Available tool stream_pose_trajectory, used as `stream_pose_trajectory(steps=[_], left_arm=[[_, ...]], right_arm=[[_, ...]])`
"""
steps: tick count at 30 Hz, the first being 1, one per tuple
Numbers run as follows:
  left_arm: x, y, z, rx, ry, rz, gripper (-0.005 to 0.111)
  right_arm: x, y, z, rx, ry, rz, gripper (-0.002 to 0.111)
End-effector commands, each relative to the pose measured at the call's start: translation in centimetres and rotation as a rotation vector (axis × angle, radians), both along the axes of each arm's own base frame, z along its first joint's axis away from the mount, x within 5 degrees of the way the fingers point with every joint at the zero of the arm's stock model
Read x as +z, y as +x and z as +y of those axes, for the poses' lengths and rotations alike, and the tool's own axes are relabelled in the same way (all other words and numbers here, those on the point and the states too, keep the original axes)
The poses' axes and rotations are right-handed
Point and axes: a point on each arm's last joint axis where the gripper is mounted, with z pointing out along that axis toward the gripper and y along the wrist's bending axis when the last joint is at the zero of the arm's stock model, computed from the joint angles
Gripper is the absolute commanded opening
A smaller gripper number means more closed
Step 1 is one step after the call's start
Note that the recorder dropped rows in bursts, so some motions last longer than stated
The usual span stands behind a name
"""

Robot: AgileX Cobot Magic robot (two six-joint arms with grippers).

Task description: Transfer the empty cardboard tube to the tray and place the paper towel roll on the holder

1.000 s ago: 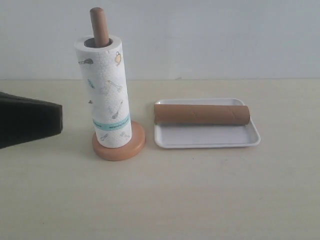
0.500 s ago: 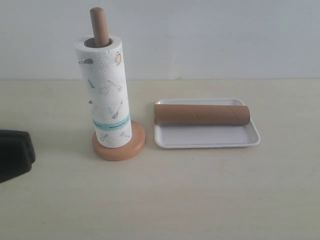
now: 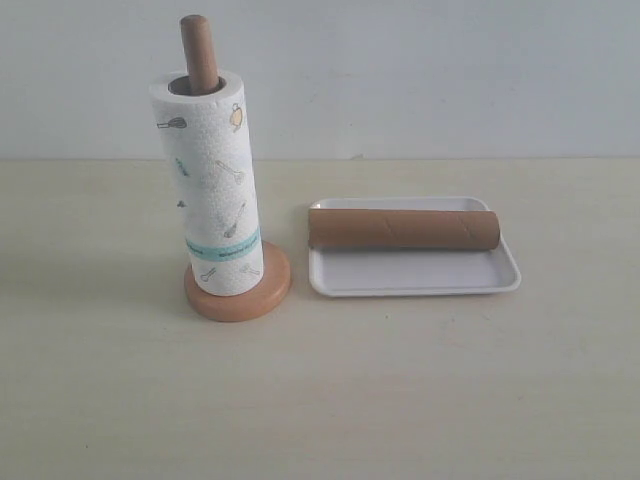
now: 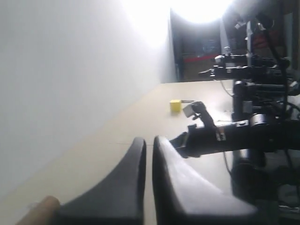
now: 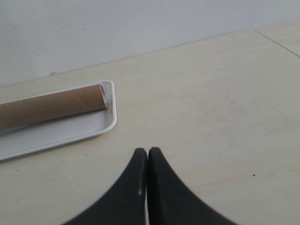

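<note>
Two grippers: both clenched on nothing; neither shows in the exterior view
left gripper (image 4: 149, 140): fingers drawn almost together with only a sliver between them, nothing held; its wrist view looks along the wall and away from the task's things
right gripper (image 5: 147, 151): fingertips meeting, empty, above bare table (image 5: 211, 93), near a corner of the tray (image 5: 111, 119) but apart from it
holder (image 3: 237, 300): round disc base flat on the table, left of the tray and apart from it; the rounded pole tip pokes out above the roll
paper towel roll (image 3: 215, 190): upright, threaded over the holder's pole with its lower end down on the disc; the pole through the core is what keeps it standing, and it seems to lean slightly, perhaps only from the camera's angle
empty cardboard tube (image 3: 400, 228): lying on its side inside the tray, along the rear part, spanning nearly the full width; the rear rim close behind should check a roll backward, while only the low front rim guards the other way
tray, free part: the front half is bare white, so the tube has room to shift forward if nudged
task standing: judged from how things lie, both halves look done, which fits two empty, closed grippers
unclear: a tan rounded shape (image 4: 44, 208) at the edge of the left wrist view is too blurred to name
</note>
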Motion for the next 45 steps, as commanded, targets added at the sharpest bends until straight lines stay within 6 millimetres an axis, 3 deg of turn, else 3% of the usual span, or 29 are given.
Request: stream_pose_trajectory(steps=[1,7,11,18,24,30,34,40,45], left_arm=[[0.7,0.0,0.8,0.18,-0.014,-0.155,0.005],[1.5,1.0,2.9,0.534,-0.037,-0.295,0.005],[1.9,1.9,5.0,0.791,-0.093,-0.28,0.005],[0.8,0.5,8.4,1.102,-0.332,-0.207,0.005],[-1.2,1.2,9.5,1.12,-0.617,0.062,0.005],[-2.0,1.7,9.0,0.943,-0.849,0.282,0.005],[-1.8,1.6,7.9,0.86,-0.752,0.242,0.005],[-2.8,1.7,6.4,0.849,-0.392,0.077,0.005],[-5.3,3.0,7.6,0.996,-0.417,0.187,0.005]], right_arm=[[0.1,0.0,0.0,-0.007,-0.006,-0.014,0.0],[0.1,0.0,0.0,-0.007,-0.006,-0.014,0.0],[0.1,0.0,0.0,-0.007,-0.006,-0.014,0.0],[0.1,0.0,0.0,-0.007,-0.006,-0.014,0.0],[0.1,0.0,0.0,-0.007,-0.006,-0.016,0.0],[0.1,0.0,0.0,-0.007,-0.006,-0.013,0.0],[0.1,0.0,-0.1,-0.007,-0.006,-0.01,0.0],[0.1,0.0,-0.1,-0.007,-0.006,-0.01,0.0],[0.1,0.0,-0.1,-0.007,-0.006,-0.01,0.0]])
